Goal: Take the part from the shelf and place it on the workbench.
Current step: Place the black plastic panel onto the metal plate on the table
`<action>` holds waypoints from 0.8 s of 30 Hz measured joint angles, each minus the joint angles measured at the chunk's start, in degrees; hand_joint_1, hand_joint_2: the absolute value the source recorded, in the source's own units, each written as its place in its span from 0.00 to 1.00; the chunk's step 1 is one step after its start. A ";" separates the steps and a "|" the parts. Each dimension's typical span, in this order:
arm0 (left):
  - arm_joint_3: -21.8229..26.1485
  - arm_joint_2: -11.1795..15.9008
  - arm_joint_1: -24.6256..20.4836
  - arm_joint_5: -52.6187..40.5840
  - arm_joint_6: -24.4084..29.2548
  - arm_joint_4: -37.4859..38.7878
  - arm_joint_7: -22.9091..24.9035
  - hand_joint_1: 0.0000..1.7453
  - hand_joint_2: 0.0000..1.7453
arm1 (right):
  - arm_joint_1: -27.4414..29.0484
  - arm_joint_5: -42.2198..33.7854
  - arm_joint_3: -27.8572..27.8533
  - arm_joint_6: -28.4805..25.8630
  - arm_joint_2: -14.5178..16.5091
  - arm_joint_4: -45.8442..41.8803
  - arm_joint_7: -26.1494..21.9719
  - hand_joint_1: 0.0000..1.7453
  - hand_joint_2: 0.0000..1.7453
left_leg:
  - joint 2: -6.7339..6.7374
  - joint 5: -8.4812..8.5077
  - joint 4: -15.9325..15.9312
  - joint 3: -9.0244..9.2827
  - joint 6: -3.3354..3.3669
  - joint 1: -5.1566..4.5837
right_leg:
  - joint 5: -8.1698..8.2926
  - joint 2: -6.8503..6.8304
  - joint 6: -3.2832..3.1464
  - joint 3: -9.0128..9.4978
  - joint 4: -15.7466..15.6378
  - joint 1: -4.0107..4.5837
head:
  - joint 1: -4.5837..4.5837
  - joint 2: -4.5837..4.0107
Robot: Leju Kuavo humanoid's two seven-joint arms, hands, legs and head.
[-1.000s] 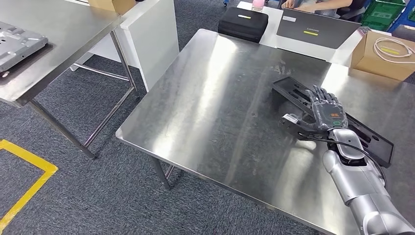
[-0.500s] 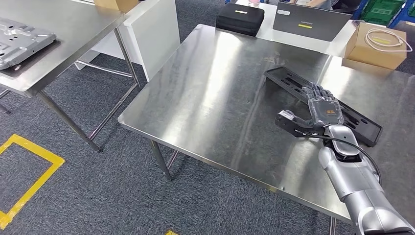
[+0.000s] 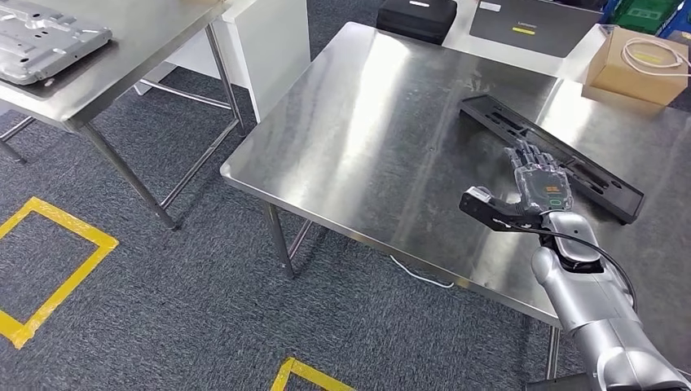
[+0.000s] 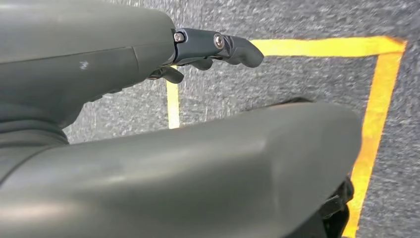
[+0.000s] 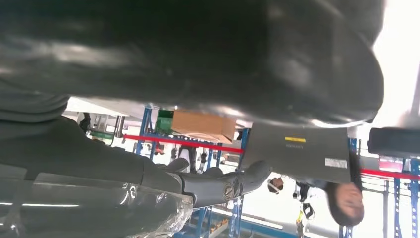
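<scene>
The part (image 3: 554,155) lies on the desk (image 3: 391,147), just beyond the right hand (image 3: 534,191); a cardboard box (image 3: 640,69) sits farther behind to its right; a second desk (image 3: 122,57) stands well to its left.

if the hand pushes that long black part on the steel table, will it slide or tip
The long black part lies flat and low, so tipping looks unlikely. On the smooth, shiny workbench it would probably slide easily. Pushed near one end, it would likely pivot. It looks rigid, with slotted cutouts.

The head camera looks down from high across the steel workbench (image 3: 391,122), while the left wrist camera faces carpet closely and the right wrist camera looks out into the room, upside down.
</scene>
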 joint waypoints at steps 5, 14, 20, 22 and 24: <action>0.00 -0.03 0.16 -0.01 -0.23 0.00 -0.02 0.00 0.00 | 0.79 0.33 0.04 -0.51 0.17 0.51 -0.04 0.00 0.00 | -0.23 1.58 0.42 -2.53 -1.27 -0.45 | 0.51 0.27 -0.36 3.27 -7.73 0.13 | -0.04 -0.01; 0.01 -0.01 0.46 -0.02 -0.60 0.00 0.00 0.00 0.00 | 1.88 1.25 0.11 -0.98 0.87 0.86 0.46 0.00 0.00 | -0.08 -6.25 14.42 -5.56 -2.06 0.04 | 1.18 -0.06 -1.86 -0.01 -4.62 0.21 | -0.62 -0.01; 0.01 0.01 0.04 -0.04 -0.43 0.01 0.01 0.00 0.00 | 1.38 2.15 0.10 -1.35 1.11 0.84 1.06 0.00 0.00 | -0.60 -3.57 4.15 0.93 -0.23 -0.88 | 1.79 0.06 -1.10 -0.59 -4.23 0.54 | -0.50 0.00; 0.01 -0.03 -0.05 -0.07 -0.41 0.01 0.01 0.00 0.00 | 1.45 2.34 0.07 -1.38 1.05 0.82 1.14 0.00 0.00 | -0.39 -2.38 3.22 0.56 0.60 -0.80 | 0.30 0.09 -0.96 -1.28 -3.05 0.62 | -0.41 -0.01; 0.01 -0.08 -0.12 -0.08 -0.40 0.01 0.00 0.00 0.00 | 1.47 2.46 0.01 -1.38 0.87 0.82 1.22 0.00 0.00 | -0.26 -1.06 2.71 -0.42 1.27 -0.73 | -4.02 0.11 -1.63 -2.81 1.67 0.65 | -0.27 0.00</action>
